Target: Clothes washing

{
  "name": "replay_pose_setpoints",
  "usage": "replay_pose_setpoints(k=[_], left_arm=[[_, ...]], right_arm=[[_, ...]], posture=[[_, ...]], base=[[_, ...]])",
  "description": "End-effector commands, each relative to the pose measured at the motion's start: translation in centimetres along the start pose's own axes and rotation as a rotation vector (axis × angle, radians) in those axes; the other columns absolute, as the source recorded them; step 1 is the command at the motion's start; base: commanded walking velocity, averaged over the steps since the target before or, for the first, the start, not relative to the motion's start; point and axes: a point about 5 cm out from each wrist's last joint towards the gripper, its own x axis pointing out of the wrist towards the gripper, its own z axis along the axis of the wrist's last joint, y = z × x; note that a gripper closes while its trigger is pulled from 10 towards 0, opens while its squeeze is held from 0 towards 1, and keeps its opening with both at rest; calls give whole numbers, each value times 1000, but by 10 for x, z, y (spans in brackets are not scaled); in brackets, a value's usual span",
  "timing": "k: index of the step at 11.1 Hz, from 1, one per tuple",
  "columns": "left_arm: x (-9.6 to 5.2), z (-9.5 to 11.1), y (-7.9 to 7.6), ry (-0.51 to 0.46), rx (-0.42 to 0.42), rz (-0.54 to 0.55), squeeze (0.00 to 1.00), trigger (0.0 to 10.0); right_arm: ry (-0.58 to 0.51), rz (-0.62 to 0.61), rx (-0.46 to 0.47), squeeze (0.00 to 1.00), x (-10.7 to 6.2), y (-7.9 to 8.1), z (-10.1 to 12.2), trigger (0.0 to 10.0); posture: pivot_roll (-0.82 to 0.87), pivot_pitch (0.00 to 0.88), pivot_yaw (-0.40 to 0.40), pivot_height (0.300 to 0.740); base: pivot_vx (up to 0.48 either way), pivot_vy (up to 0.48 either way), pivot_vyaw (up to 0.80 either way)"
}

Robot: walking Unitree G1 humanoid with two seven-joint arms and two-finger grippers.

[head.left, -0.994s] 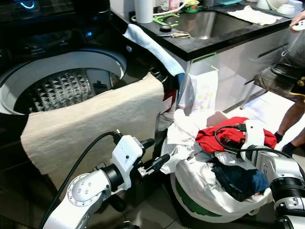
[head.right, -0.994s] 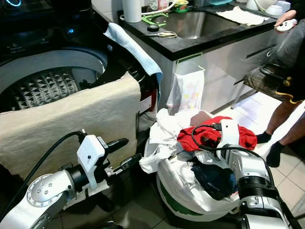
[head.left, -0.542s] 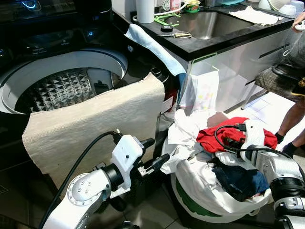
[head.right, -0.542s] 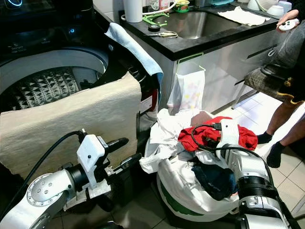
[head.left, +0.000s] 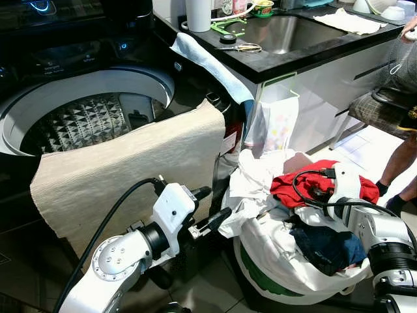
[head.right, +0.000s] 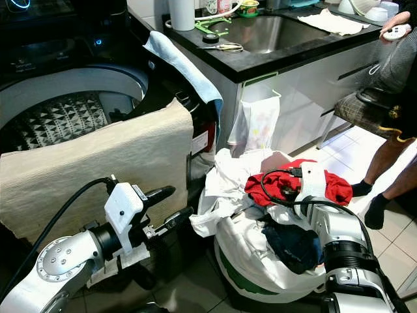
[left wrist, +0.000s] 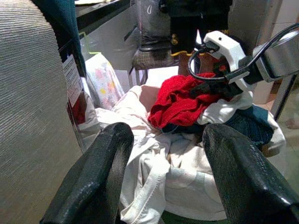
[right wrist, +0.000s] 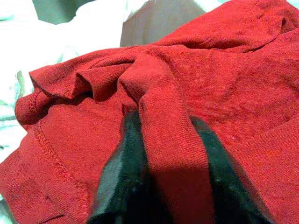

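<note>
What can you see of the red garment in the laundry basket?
The red garment is a crumpled knit piece with a stitched hem, lying on top of the pile in the basket, over white clothes and beside a dark blue item. The right pincer pinches a raised fold of it between its fingers.

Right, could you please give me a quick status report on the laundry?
Right claw pinching a fold of the red knit garment atop the basket. Left claw open, empty, beside the beige towel draped over the washer rim.
</note>
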Motion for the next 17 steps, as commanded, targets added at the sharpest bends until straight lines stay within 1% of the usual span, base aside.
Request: replay_pose_setpoints(k=[1, 2, 3, 6, 8, 9, 10, 11, 12, 13, 14, 16, 17], left_arm=[[2, 3, 4, -5, 25, 3, 0, 10000], [2, 4, 4, -7, 28, 4, 0, 10000], [2, 4, 3, -9, 30, 8, 0, 10000], [3, 7, 3, -12, 34, 9, 0, 10000], [4, 8, 2, -19, 34, 12, 0, 10000], [3, 8, 2, -25, 31, 23, 0, 10000], [1, 8, 2, -26, 29, 28, 0, 10000], [0, 7, 2, -27, 25, 30, 0, 10000], [1, 7, 4, -32, 20, 29, 0, 10000], [3, 10, 6, -44, 19, 27, 0, 10000], [4, 11, 7, -54, 14, 34, 0, 10000], [4, 11, 7, -69, -3, 41, 0, 10000], [4, 11, 7, -76, -11, 46, 0, 10000]], right_arm=[[-33, -1, 0, 0, -1, 2, 9, 0], [-46, 0, 1, 0, -2, 2, 12, 0], [-75, -6, 8, 0, -8, -1, 19, 0], [-110, -14, -1, 0, -21, -6, 25, 0], [-199, -2, -6, 0, -38, -7, 42, 0], [-305, 31, -8, 0, -61, -4, 69, 0], [-350, 38, -10, 0, -73, -3, 81, 0], [-417, 73, 1, 0, -89, 1, 98, 0], [-496, 147, 0, 0, -108, 9, 119, 0], [-587, 238, 25, 0, -127, 17, 139, 0], [-652, 307, 53, 0, -137, 22, 150, 0], [-809, 529, 106, 0, -167, 46, 182, 0], [-845, 582, 106, 0, -175, 55, 191, 0]], posture=[[-12, 0, 20, 719], [-11, 0, 19, 719], [-11, 0, 16, 719], [-19, 0, 19, 719], [-15, 0, 14, 719], [-13, 0, 7, 719], [-13, 0, 7, 719], [-21, 0, 9, 719], [-27, 0, 13, 719], [-30, 0, 15, 719], [-32, 0, 15, 719], [-31, 0, 9, 719], [-33, 0, 6, 719]], base=[[0, 0, 0], [0, 0, 0], [0, 0, 0], [0, 0, 0], [0, 0, 0], [0, 0, 0], [0, 0, 0], [0, 0, 0], [0, 0, 0], [0, 0, 0], [0, 0, 0], [0, 0, 0], [0, 0, 0]])
